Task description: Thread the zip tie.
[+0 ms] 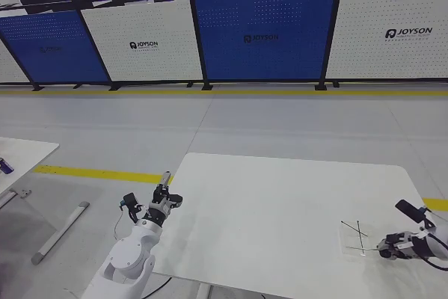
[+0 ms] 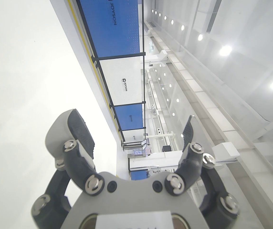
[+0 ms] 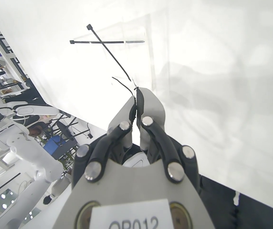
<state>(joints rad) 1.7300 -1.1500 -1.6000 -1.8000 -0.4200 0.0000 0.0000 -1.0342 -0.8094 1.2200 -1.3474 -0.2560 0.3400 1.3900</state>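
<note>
1. Top view: left gripper [image 1: 164, 185] at the left edge of the white table [image 1: 283, 217], well apart from the zip ties at the far right end.
2. Same view: right gripper [image 1: 379, 250] low at the right end, touching one end of the held zip tie [image 1: 360, 248], a thin black line running away from the fingertips toward the table's middle.
3. Same view: shallow clear tray [image 1: 341, 243] under that spot. Inside its outline, the held tie and, just beyond it, the crossed zip ties [image 1: 354, 229].
4. Left wrist view: left gripper [image 2: 134, 125] with jaws spread wide and nothing between the ribbed pads, the table [image 2: 19, 72] along one side.
5. Right wrist view: right gripper [image 3: 136, 92] pinched closed on the held zip tie [image 3: 124, 85], whose thin curved end pokes out from the fingertips.
6. Same view: crossed zip ties [image 3: 101, 42] flat in an X just ahead of the fingertips, square heads on the far side from the gripper. The nearer tail ends close by the pinch; cannot tell whether touching.
7. Same view: a wall of the clear tray [image 3: 151, 48] standing beside the ties, on the table [image 3: 210, 48]. One tie's tip seen pale through it.
</note>
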